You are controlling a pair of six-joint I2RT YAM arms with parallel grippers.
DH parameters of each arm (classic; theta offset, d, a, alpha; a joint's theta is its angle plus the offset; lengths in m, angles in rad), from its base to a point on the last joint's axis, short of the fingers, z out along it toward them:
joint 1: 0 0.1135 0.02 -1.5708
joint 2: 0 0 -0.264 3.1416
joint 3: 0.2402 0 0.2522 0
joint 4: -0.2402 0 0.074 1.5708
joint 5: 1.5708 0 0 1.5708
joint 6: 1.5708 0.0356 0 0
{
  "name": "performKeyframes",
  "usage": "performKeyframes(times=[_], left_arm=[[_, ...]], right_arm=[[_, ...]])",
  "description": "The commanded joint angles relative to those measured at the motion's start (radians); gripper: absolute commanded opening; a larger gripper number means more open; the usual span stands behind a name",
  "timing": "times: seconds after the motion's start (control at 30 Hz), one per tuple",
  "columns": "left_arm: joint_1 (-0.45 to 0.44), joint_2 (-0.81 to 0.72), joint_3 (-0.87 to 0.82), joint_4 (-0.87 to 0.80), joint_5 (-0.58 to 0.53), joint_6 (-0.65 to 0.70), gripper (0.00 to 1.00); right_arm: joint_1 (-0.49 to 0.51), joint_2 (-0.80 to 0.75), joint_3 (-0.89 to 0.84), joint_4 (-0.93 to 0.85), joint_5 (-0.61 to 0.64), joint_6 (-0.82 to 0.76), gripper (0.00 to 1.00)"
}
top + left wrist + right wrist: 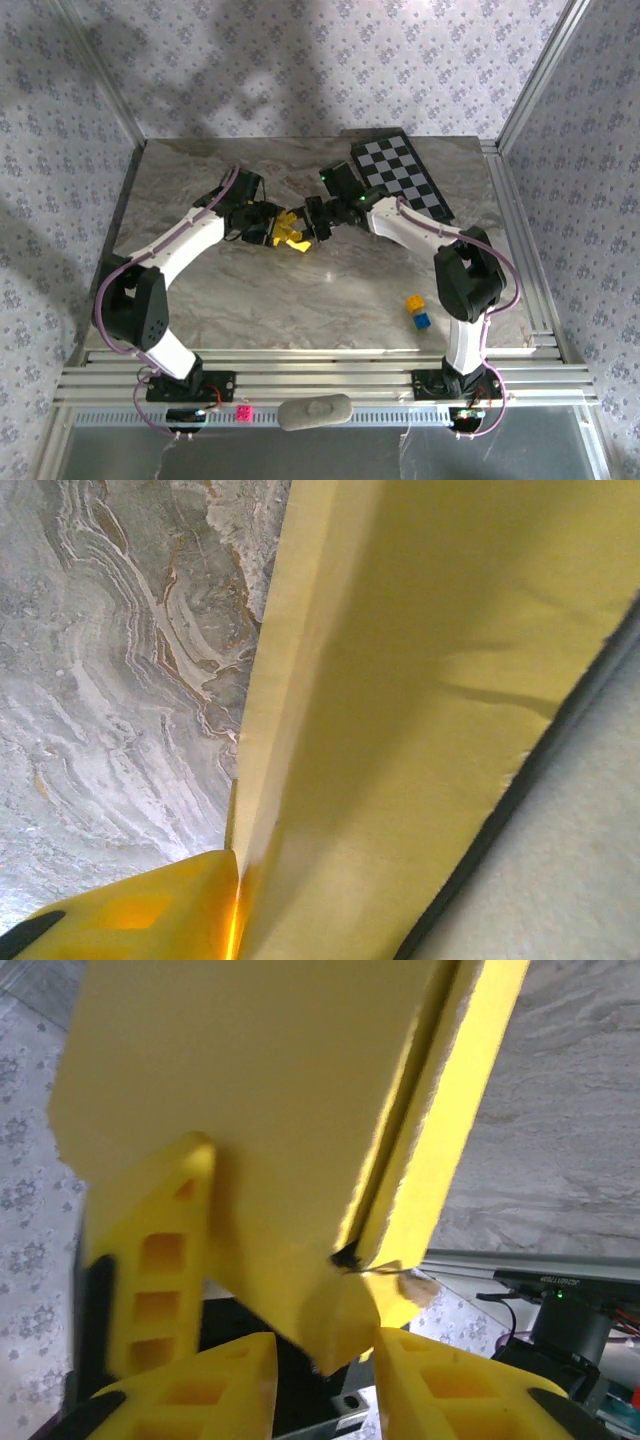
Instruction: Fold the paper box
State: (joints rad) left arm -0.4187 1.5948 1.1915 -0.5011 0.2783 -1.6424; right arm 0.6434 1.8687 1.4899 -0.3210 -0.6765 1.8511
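Paper box (290,233) bright yellow, more mustard where shaded in the wrist views, cut edges paler. Table (300,300) marbled grey-brown with white and rust veins. Chequered board (405,175) black and white squares. Small cubes: one yellow (414,302), one blue (421,320). Walls (300,60) pale lilac-grey, tiny floral print. Arms white links, black joints, purple cables (100,290). Left gripper (262,222) black body, yellow finger (150,910) with a black patch. Right gripper (318,220) black body, yellow fingers (440,1390). Frame rails (320,385) silver, small pink piece (242,412).
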Motion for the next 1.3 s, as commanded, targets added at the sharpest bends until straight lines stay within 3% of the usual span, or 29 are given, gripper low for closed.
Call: performKeyframes(times=[0.0, 0.1, 0.27, 0.43, 0.57, 0.87, 1.13, 1.27], left_arm=[[0.002, 0.017, 0.041, -0.045, 0.022, -0.014, 0.5], [0.004, 0.033, 0.058, -0.05, 0.022, -0.01, 0.47], [0.002, 0.048, 0.075, -0.059, 0.021, -0.005, 0.42], [-0.001, 0.06, 0.085, -0.059, 0.021, -0.008, 0.41], [-0.006, 0.068, 0.094, -0.056, 0.019, -0.016, 0.41], [-0.009, 0.075, 0.093, -0.034, 0.014, -0.042, 0.41], [-0.009, 0.091, 0.106, -0.025, 0.019, -0.05, 0.41], [-0.009, 0.093, 0.105, -0.02, 0.025, -0.055, 0.41]], right_arm=[[-0.03, -0.013, 0.06, -0.127, 0.023, -0.137, 0.47], [-0.048, -0.06, 0.016, -0.137, 0.062, -0.184, 0.61], [-0.049, -0.141, -0.254, 0.143, 0.119, -0.038, 0.78], [-0.023, -0.098, -0.379, 0.399, 0.18, 0.162, 0.84], [-0.013, -0.047, -0.355, 0.449, 0.226, 0.255, 0.87], [0.006, 0.01, -0.367, 0.585, 0.331, 0.408, 0.86], [0.045, 0.073, -0.324, 0.61, 0.33, 0.475, 0.77], [0.045, 0.102, -0.306, 0.632, 0.348, 0.487, 0.67]])
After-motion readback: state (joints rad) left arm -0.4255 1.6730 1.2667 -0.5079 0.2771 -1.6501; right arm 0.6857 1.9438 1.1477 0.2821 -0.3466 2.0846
